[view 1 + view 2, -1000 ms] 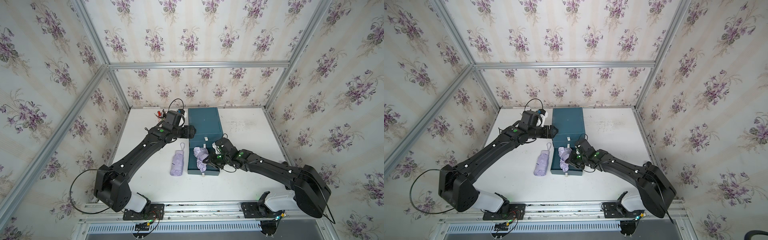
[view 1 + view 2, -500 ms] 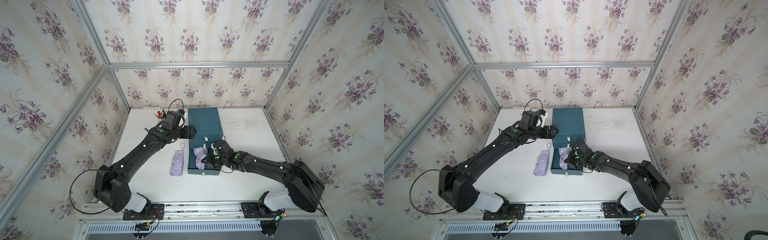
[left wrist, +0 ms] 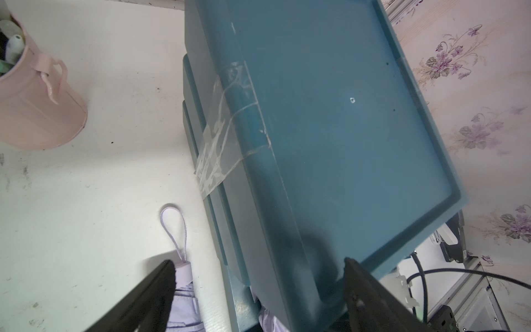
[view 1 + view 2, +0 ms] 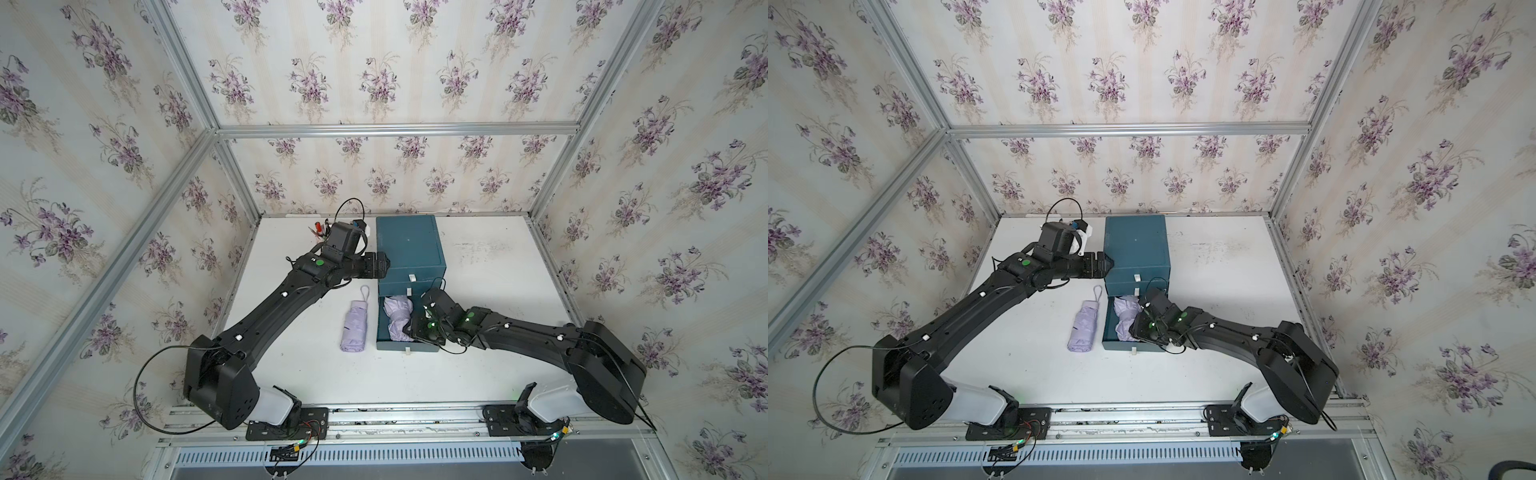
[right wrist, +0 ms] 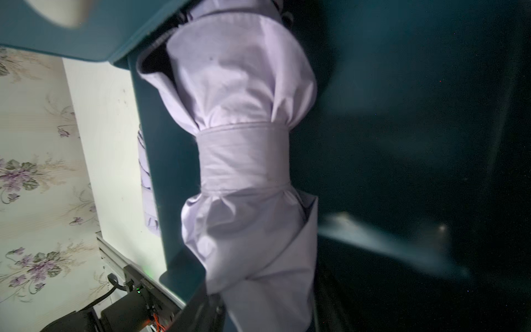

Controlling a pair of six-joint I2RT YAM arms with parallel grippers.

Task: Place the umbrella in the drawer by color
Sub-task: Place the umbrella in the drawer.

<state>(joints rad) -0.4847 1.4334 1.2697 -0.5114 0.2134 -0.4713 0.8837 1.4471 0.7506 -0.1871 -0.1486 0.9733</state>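
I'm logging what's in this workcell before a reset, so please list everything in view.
cabinet: one, teal, at the back of the table
drawer: one open, teal, the lowest, pulled out toward the front
umbrella in drawer: one, lilac, folded and strapped
umbrella on table: one, lilac, folded, beside the drawer, wrist loop toward the back
bucket: one, pink, on the table beside the cabinet, small items inside
tape: one strip, clear, over the cabinet's top edge
table: one, white
wallpaper: purple flowers, on all walls
left gripper: one, black, open, at the cabinet's upper side edge
right gripper: one, black, in the drawer at the umbrella; grip unclear
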